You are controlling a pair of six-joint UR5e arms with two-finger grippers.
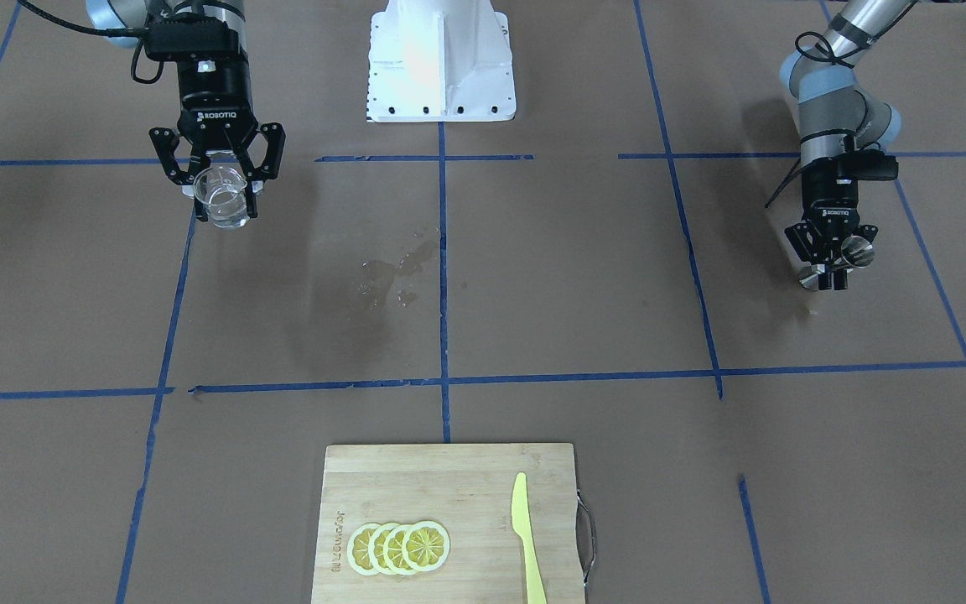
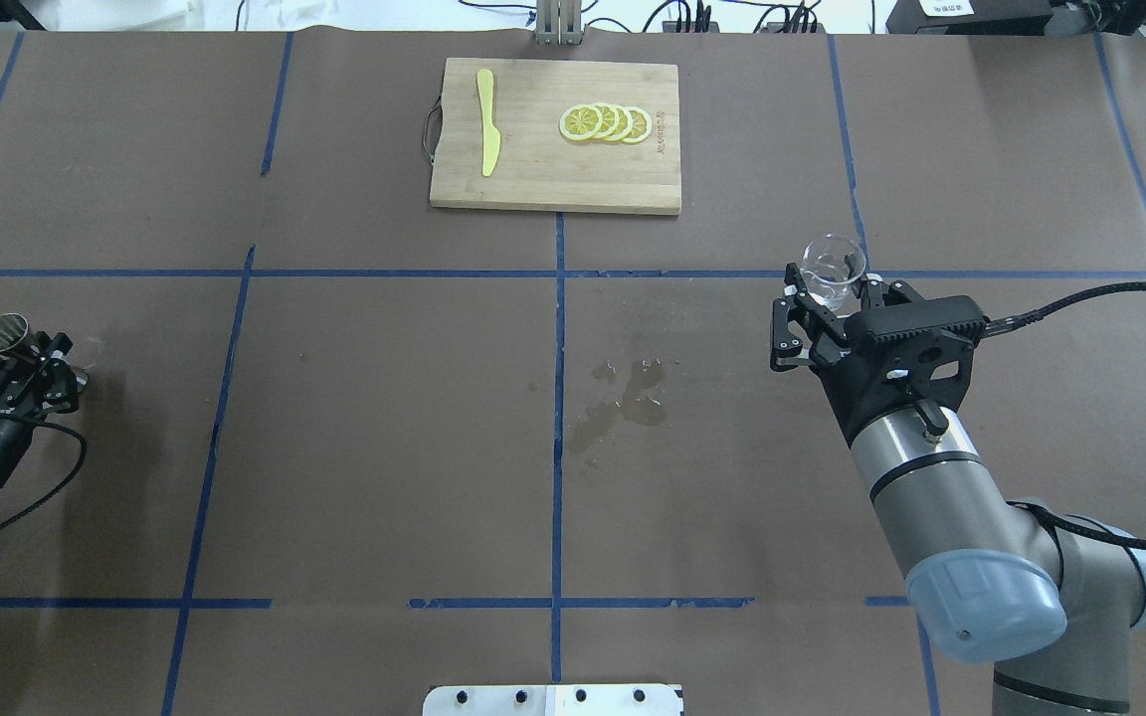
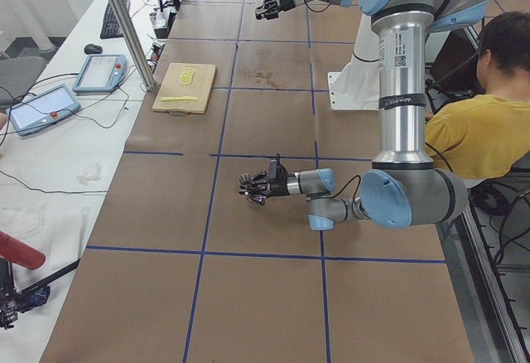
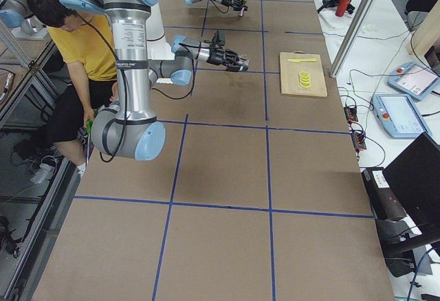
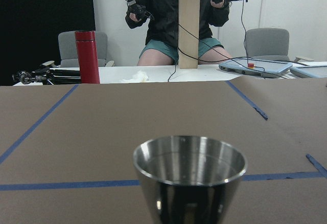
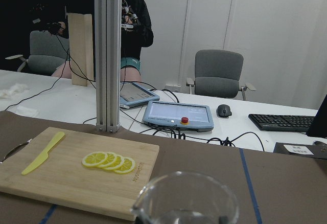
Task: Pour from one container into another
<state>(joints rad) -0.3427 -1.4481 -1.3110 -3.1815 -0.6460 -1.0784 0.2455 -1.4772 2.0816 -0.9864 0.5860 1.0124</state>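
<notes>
The clear glass cup [image 1: 227,210] is upright with my right gripper [image 1: 225,191] shut on it, at the table's right part in the overhead view, cup [image 2: 832,261] in gripper [image 2: 835,283]. Its rim [image 6: 186,198] fills the bottom of the right wrist view. The steel jigger [image 1: 856,250] is held in my left gripper [image 1: 831,270], shut around its waist, far off at the table's left edge, jigger [image 2: 4,333] and gripper [image 2: 36,353]. The jigger's open upper cone [image 5: 190,173] shows close in the left wrist view. The two containers are far apart.
A wet stain [image 2: 623,393] marks the brown paper near the table's middle. A wooden cutting board [image 2: 533,189] at the far edge carries lemon slices [image 2: 605,122] and a yellow knife [image 2: 486,134]. A seated person [image 3: 484,123] is beside the robot's base [image 1: 441,59].
</notes>
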